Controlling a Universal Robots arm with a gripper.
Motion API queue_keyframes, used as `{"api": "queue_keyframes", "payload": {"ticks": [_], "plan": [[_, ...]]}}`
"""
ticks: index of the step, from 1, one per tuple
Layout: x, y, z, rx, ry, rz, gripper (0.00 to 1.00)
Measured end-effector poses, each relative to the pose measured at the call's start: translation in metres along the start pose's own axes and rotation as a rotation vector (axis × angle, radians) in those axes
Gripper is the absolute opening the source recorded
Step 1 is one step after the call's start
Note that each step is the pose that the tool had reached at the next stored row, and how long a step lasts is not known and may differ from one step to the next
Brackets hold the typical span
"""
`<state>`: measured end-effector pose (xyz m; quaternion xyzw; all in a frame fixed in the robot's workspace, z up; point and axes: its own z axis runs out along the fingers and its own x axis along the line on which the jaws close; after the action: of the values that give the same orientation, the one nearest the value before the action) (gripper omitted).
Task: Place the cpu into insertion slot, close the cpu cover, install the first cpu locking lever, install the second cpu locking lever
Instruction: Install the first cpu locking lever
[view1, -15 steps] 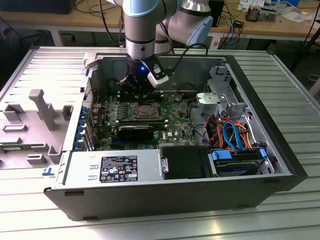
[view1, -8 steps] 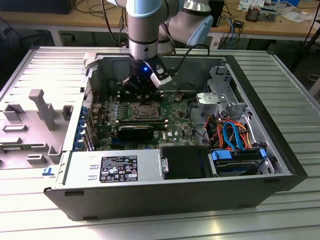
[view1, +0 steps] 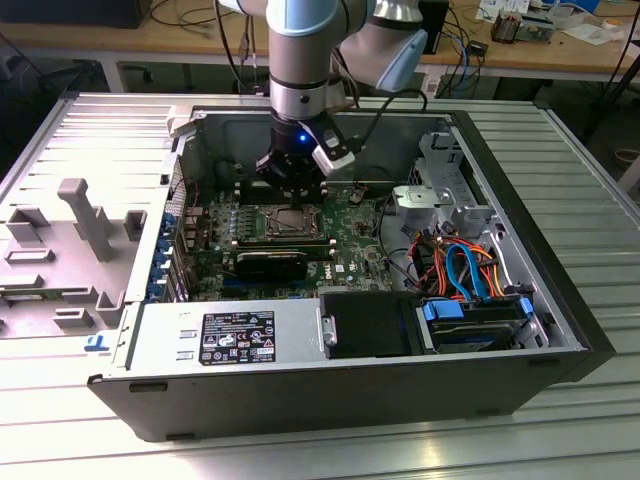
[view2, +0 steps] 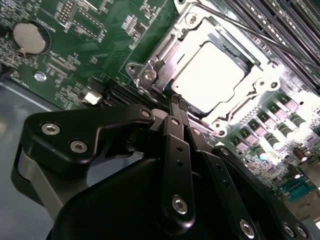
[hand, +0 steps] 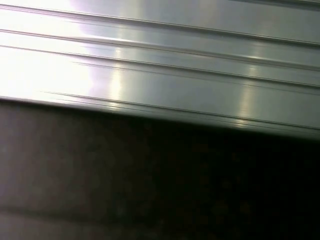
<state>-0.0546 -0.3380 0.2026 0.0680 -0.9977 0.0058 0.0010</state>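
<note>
The cpu (view2: 210, 75), a silver-grey square chip, lies in the insertion slot (view1: 285, 222) on the green board. The cpu cover (view2: 156, 64), a silver frame plate, lies flat around the chip. A thin wire locking lever (view2: 250, 34) runs along one side of the cover. My gripper (view2: 178, 104) stands at the middle of one side of the cover, its black fingers (view2: 175, 140) pressed together with nothing visible between them. In the exterior view the gripper (view1: 294, 186) hangs over the slot's far edge inside the open computer case.
Black memory slots (view2: 280, 20) flank the socket. A power supply (view1: 235, 335), a drive in a blue bracket (view1: 475, 320), orange and blue cables (view1: 455, 265) and a metal drive cage (view1: 445, 185) crowd the case. A grey plastic part (view1: 85, 215) lies on the ribbed table (hand: 160, 60).
</note>
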Motion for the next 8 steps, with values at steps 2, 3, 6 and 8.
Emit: {"api": "queue_keyframes", "payload": {"ticks": [2, 3, 6, 8], "plan": [[-0.0060, -0.0009, 0.0001, 0.0001, 0.0008, 0.000, 0.11], [-0.0106, -0.0015, 0.0003, 0.0001, 0.0005, 0.000, 0.11], [-0.0156, -0.0018, 0.0005, 0.0002, 0.0013, 0.000, 0.11], [-0.0163, -0.0013, 0.0005, 0.0002, 0.0009, 0.000, 0.11]]}}
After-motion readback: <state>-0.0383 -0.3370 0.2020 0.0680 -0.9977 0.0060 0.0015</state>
